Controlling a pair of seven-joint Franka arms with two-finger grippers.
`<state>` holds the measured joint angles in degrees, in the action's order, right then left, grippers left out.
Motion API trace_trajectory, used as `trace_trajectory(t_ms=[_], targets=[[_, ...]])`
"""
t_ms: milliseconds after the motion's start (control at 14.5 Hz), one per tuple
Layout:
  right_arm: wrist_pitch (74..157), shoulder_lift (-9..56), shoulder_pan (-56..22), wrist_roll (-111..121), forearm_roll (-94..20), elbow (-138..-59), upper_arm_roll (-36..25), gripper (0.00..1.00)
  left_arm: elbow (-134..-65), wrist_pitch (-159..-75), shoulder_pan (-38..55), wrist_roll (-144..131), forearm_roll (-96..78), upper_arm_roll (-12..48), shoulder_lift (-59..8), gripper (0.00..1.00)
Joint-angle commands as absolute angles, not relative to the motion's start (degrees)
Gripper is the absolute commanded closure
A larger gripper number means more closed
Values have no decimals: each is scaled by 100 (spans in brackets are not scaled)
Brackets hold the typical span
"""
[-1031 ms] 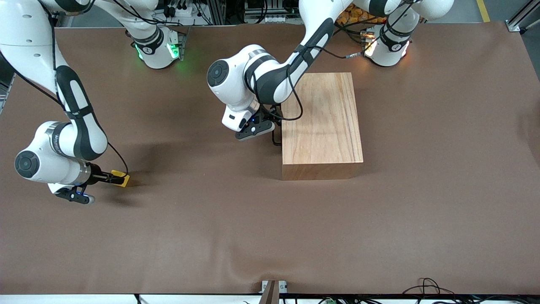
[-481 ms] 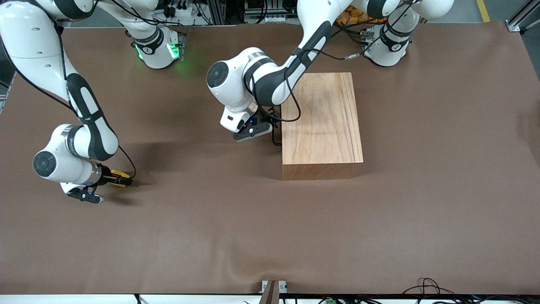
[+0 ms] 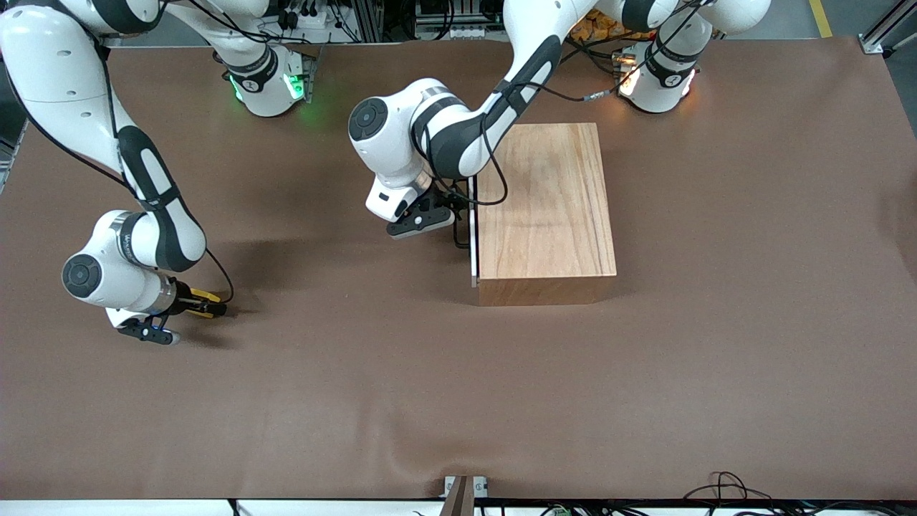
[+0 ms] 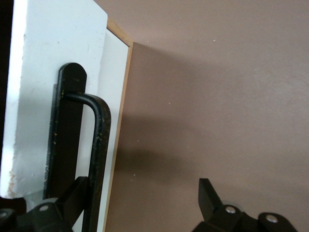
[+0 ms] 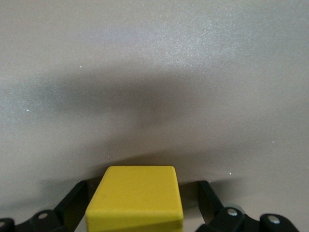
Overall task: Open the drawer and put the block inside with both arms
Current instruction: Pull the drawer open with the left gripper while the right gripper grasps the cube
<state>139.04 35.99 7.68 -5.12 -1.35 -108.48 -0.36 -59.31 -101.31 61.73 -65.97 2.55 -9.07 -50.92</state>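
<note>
The drawer's interior is hidden inside the cabinet, and the block's lower part runs off the right wrist view's edge.

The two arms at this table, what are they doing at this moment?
The left end effector is at the front of the wooden cabinet, its fingers open with the drawer's black handle between them. The drawer stands only slightly out. Toward the right arm's end of the table, the right end effector is low, its open fingers on either side of the yellow block, not yet closed on it.
</note>
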Motion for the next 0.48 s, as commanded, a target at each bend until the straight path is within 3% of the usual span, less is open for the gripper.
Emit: trace_trajectory(t_ms=[0, 275, 412], targets=[[14010, 3577, 791, -615, -105, -10925, -9, 0, -5748, -10230, 6223, -6724, 290, -844, -5150, 0], [13887, 3210, 764, -563, -141, -10925, -9, 0, -5748, -10493, 6275, -6732, 290, -844, -5177, 0], [13441, 3059, 878, -527, -132, -10829, -9, 0, -5748, -10652, 6293, -6837, 281, -844, -5177, 0]])
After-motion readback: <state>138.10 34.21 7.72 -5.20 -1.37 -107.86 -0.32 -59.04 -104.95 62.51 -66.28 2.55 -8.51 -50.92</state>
